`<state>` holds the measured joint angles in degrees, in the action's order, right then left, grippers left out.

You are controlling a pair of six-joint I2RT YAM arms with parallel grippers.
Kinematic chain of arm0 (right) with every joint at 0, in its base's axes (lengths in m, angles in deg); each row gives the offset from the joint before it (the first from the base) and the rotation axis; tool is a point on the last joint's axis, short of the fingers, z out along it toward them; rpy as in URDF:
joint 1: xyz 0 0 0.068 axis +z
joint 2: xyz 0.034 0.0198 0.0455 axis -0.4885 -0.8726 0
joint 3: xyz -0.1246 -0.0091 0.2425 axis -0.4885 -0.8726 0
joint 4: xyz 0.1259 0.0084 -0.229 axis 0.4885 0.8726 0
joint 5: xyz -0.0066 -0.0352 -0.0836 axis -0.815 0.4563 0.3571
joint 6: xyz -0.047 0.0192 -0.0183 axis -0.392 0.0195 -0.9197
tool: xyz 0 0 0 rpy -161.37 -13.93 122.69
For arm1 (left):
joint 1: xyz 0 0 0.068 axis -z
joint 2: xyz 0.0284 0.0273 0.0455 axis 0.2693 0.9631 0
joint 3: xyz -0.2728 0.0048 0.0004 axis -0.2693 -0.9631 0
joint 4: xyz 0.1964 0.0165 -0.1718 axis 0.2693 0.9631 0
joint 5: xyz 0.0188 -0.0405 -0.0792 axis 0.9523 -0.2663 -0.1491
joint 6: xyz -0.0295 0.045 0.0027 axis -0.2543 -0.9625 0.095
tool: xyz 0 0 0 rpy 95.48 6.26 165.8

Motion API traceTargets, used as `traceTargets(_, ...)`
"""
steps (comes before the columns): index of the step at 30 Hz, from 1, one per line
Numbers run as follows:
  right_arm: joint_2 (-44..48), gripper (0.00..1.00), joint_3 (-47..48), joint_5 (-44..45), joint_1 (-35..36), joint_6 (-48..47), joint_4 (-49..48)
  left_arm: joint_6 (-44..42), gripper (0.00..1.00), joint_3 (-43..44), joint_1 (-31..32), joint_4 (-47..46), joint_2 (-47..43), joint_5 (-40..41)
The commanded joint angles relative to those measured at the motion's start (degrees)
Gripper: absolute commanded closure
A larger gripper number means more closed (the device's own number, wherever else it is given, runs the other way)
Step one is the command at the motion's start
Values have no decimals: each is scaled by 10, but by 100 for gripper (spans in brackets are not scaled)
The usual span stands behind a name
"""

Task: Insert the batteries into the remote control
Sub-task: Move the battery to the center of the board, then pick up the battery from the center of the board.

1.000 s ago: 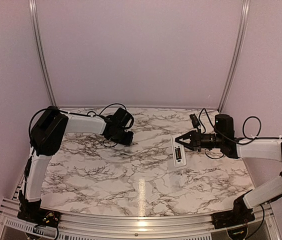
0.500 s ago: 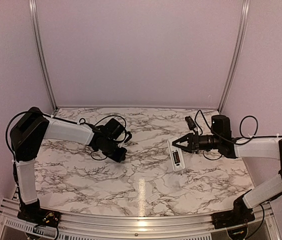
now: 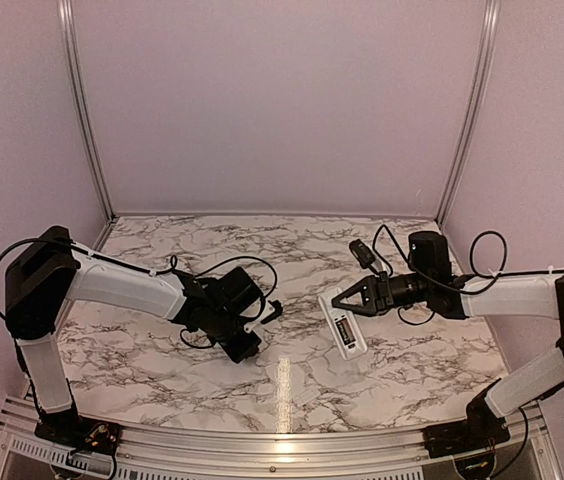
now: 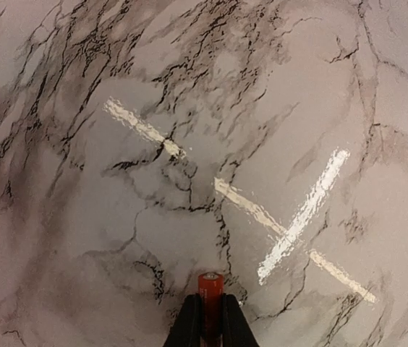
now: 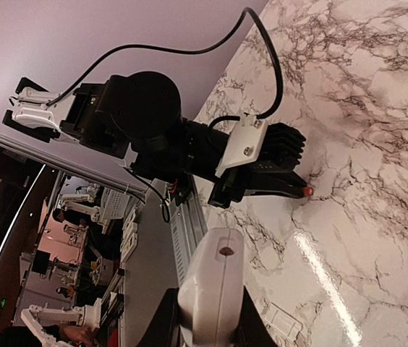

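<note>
Red battery [image 4: 210,282] in low left gripper [image 4: 209,305]

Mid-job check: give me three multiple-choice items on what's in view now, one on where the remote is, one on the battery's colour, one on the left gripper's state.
1. Where is the remote?
A. lying free, untouched
B. held by the right gripper
C. out of every view

2. What colour is the battery at the left gripper?
A. red
B. blue
C. green

3. How is the left gripper?
A. wide open
B. shut on nothing
C. shut on the battery

Answers:
1 B: the right wrist view shows the remote clamped between that gripper's fingers.
2 A: the left wrist view shows the battery's red body.
3 C: its fingers press on both sides of the battery.
</note>
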<state>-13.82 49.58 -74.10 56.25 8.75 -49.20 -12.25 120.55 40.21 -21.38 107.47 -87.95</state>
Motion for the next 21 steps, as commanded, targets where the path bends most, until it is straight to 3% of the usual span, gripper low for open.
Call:
traceTargets(1,12,100,19,-16,6,1,-21,-13,100,-8,8,64,28,10)
traceTargets(10,28,100,25,113,6,-27,-6,71,100,-15,2,9,9,12)
traceTargets(17,22,100,3,219,6,24,-114,156,100,-59,-8,-111,-86,53)
traceTargets(21,2,100,-29,276,15,72,-207,217,100,-109,-9,-232,-164,61)
